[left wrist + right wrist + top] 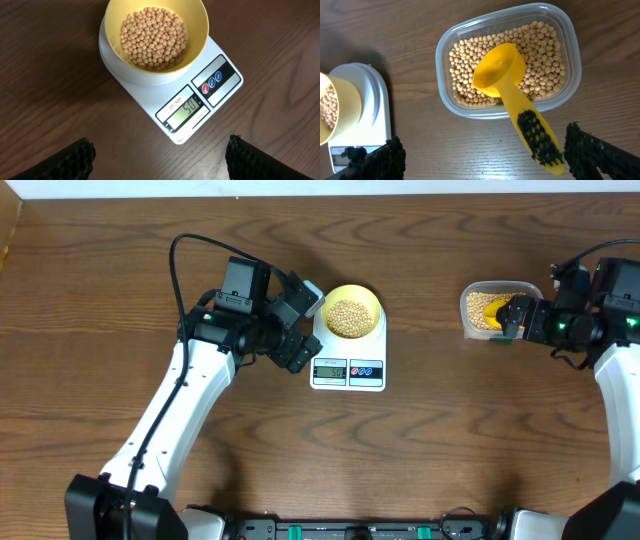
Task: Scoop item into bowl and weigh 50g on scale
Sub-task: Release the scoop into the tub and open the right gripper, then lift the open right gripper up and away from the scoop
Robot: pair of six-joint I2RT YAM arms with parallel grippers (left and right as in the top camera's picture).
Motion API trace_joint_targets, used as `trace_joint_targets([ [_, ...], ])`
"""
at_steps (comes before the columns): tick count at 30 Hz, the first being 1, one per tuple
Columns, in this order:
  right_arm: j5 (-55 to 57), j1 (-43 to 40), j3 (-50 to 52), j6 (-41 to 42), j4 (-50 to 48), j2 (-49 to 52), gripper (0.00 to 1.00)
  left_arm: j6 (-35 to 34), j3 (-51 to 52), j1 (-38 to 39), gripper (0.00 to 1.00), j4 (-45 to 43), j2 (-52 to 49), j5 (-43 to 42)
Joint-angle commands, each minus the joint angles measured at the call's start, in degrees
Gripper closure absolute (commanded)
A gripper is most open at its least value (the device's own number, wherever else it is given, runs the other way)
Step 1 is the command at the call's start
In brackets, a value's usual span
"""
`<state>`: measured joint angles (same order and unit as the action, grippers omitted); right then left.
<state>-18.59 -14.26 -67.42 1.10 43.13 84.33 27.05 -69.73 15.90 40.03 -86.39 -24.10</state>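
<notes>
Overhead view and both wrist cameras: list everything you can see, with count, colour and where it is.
table: one, dark brown wood, under everything
scale: one, white, mid-table, display reads 50
bowl: one, pale yellow, on the scale's platform
beans: many, beige, some in the bowl, more in the tub
tub: one, clear plastic, on the robot's right side
scoop: one, bright yellow, head on the tub's beans, handle out over the rim
left gripper: one, black, open, near the scale's display end
right gripper: one, black, open, at the scoop's handle
</notes>
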Motion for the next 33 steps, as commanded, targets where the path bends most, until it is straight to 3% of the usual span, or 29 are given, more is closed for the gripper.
trace_joint_targets([
  [1, 0.0, 0.5, 0.2, -4.1, 0.9, -1.4, 0.01, 0.3, 0.6, -0.2, 0.14, 0.0, 0.2, -0.7],
  [14, 0.0, 0.5, 0.1, -7.6, 1.9, -1.5, 0.01, 0.3, 0.6, -0.2, 0.14, 0.0, 0.2, -0.7],
  [24, 0.4, 3.3, -2.7, -16.7, 4.4, -1.5, 0.01, 0.3, 0.6, -0.2, 0.14, 0.0, 0.2, -0.7],
  [33, 4.7, 4.2, -7.4, -16.3, 8.9, -1.5, 0.01, 0.3, 0.6, -0.2, 0.14, 0.0, 0.2, -0.7],
])
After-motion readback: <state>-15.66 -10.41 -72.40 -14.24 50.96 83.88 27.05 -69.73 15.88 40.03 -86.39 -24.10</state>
